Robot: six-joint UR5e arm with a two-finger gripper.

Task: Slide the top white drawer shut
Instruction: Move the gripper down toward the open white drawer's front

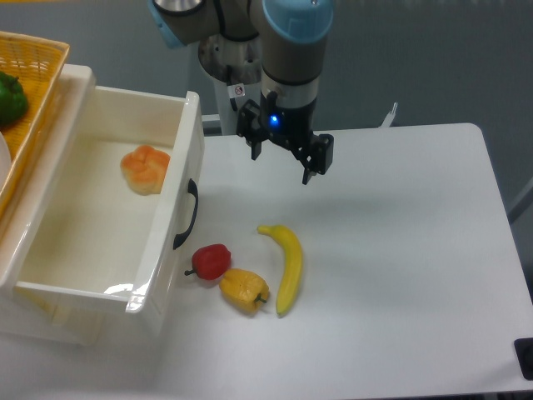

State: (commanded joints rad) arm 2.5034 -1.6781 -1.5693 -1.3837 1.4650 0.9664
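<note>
The top white drawer (171,225) is pulled far out to the right, its black curved handle (188,215) facing the table's middle. An orange bread-like item (145,169) lies inside it. My gripper (281,167) hangs above the table to the right of the drawer front, apart from it, its two dark fingers (310,173) spread open with nothing between them. The lower drawer is hidden under the open one.
A red pepper (211,262), a yellow pepper (244,290) and a banana (286,265) lie on the white table (400,250) just right of the drawer front. A wicker basket (33,100) with a green item sits on the cabinet at the far left.
</note>
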